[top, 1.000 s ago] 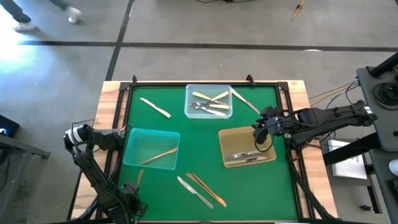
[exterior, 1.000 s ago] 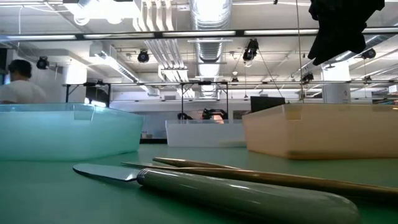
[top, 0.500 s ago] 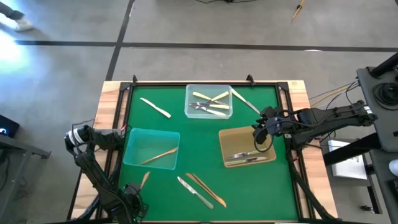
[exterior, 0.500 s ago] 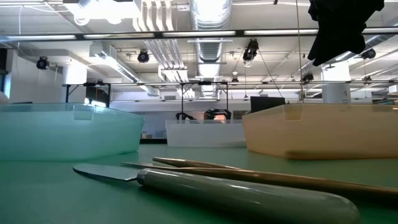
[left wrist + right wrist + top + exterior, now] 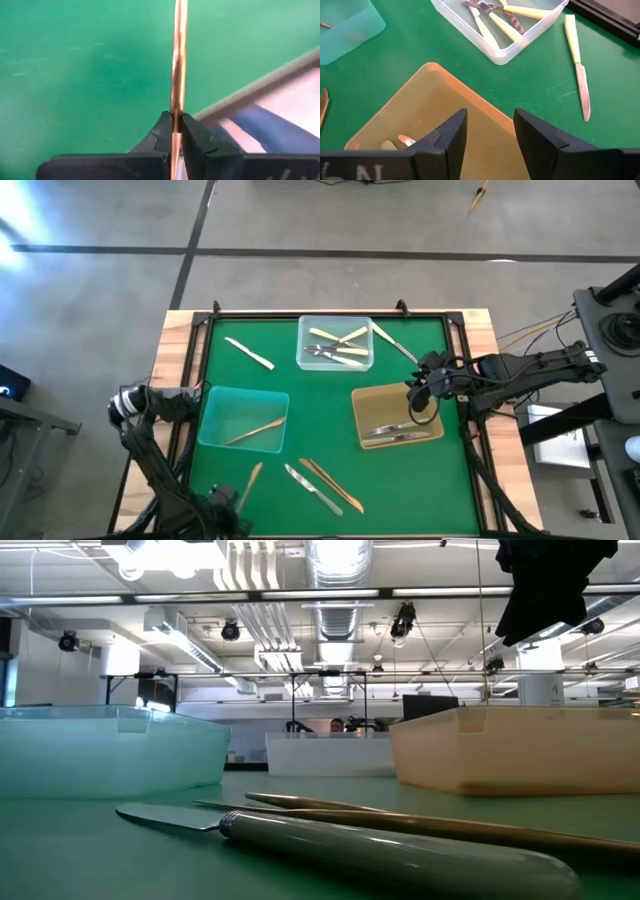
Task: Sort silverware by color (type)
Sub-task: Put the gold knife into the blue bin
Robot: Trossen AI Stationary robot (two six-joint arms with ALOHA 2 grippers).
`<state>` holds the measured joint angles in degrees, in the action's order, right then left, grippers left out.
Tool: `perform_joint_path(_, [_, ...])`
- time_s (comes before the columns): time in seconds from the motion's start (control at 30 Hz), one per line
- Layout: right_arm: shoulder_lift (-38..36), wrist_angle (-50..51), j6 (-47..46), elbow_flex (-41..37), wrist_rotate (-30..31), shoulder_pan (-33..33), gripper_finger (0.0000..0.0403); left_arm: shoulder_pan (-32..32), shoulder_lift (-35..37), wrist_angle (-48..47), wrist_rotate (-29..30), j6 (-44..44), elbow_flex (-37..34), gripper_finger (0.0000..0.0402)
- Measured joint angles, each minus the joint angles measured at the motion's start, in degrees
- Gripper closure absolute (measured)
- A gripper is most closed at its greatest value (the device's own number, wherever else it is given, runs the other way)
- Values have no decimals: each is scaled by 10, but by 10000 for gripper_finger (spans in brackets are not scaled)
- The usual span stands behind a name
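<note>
Coppery gold utensil (image 5: 178, 60) juts straight out, lengthwise, seemingly clamped in the left hand (image 5: 175, 131)

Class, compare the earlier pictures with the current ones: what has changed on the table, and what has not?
The left end effector closed on a coppery utensil and carried it rightward along the near edge. The right end effector stayed open above the amber tray; the other trays and utensils did not move.

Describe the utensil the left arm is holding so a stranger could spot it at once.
Start at the pale teal square tray on the green mat. Just below its near edge, the left tool is shut on a slim coppery-gold utensil. Unlike the utensils beside it, it is gripped by the tool.
</note>
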<state>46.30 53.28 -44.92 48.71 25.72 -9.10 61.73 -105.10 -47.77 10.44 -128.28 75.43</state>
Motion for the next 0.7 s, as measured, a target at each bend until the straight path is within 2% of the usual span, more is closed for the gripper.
perform_joint_path(0.17, [0,0,15,0,3,0,250,-30,1,-56,83,32,58,399])
perform_joint_path(0.23, [0,1,15,0,4,0,250,-46,1,-88,100,48,76,399])
perform_joint_path(0.47, [-1,1,15,0,4,0,250,-131,3,-155,101,176,124,400])
perform_joint_path(0.7, [-1,1,28,0,4,0,250,-250,10,-243,101,358,149,400])
